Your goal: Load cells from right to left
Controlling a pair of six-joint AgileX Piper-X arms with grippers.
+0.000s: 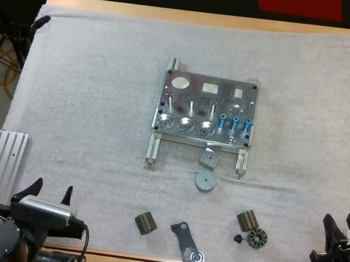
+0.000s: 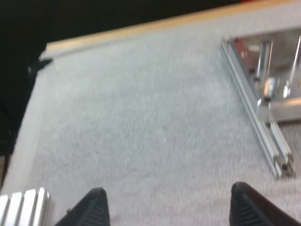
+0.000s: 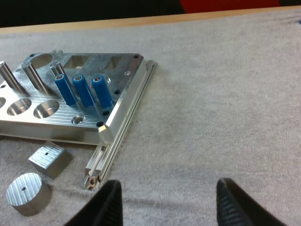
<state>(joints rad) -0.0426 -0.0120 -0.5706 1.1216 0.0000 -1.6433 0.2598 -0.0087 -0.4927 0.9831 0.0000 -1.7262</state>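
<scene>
Both arms sat at the near edge of the white mat, well apart from the work. The left gripper (image 1: 53, 186) had its fingers spread with only bare mat between them, and the right gripper (image 1: 340, 219) was likewise open and empty.

The machined silver metal fixture (image 1: 206, 108) lay mid-mat. Three bright blue cylindrical cells (image 1: 234, 121) stood upright in its near right part, with empty round pockets to their left.

The main hazard was crowding. The cells stood close together, so a wide-open right gripper coming in from the right could clip one and tip it. A small square grey metal block (image 1: 209, 157) and a round grey metal disc (image 1: 204, 180) lay just near of the fixture — on a low approach line — and could be shoved against its rail.

No loose blue cell was visible on the surface, so the next pickup was uncertain. A wrong pocket would break the right-to-left order.
</scene>
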